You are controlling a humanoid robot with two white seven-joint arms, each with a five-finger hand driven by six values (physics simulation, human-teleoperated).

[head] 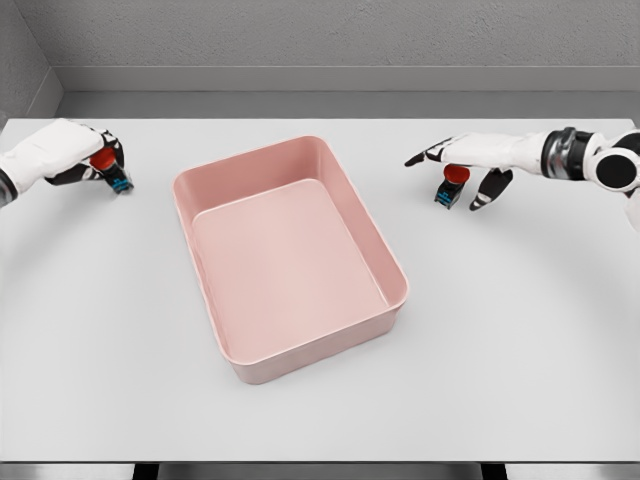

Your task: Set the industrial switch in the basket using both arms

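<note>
Two red-capped switches are sitting either side of the pink basket (290, 255), the left hand (75, 155) apparently clutching one switch (110, 170), the right hand (470, 160) hovering spread-fingered over the other switch (450, 186).

- A pink basket (290, 255) sat on the worktop, rectangular, shallow, empty and turned slightly askew.
- One red-capped switch (111, 170) with a teal base stood to the basket's left.
- A second switch (451, 185) of the same kind stood to its right.
</note>
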